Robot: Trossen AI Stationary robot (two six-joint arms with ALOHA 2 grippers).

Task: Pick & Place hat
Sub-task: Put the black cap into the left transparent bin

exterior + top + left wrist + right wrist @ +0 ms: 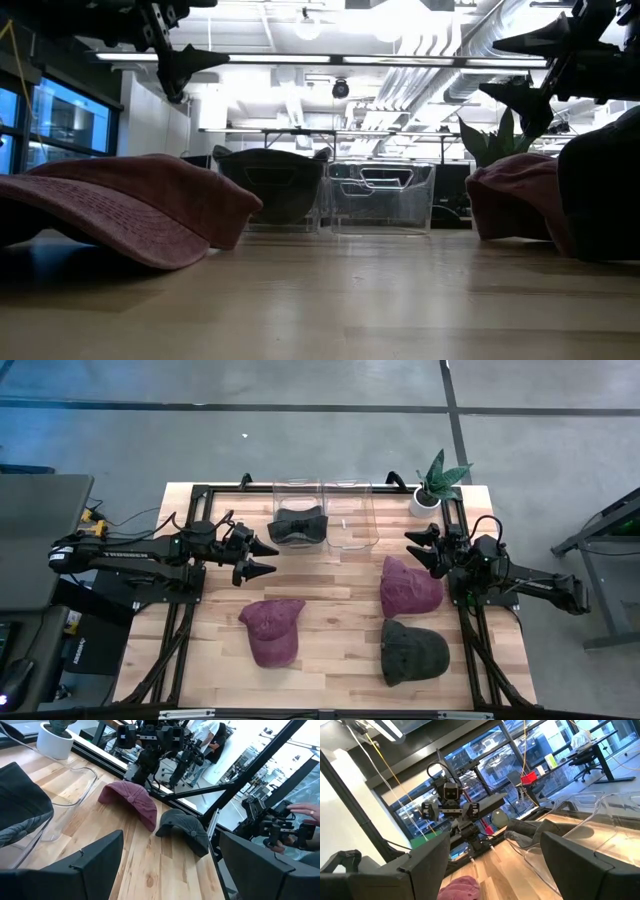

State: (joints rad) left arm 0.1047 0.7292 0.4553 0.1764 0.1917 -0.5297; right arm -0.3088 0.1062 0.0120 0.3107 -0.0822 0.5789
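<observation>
Three hats lie crown up on the wooden table: a maroon one near the middle, a second maroon one to the right, and a dark grey-green one in front of it. A fourth, dark hat sits inside the left of two clear bins at the far edge. My left gripper hangs open above the table, beside that bin and beyond the middle maroon hat. My right gripper hangs open just beyond the right maroon hat. Neither touches anything.
The right clear bin holds nothing. A potted plant stands at the far right corner. Black frame rails run along the table's left and right sides. Bare wood shows between the hats. A person's hand holds a device beyond the table.
</observation>
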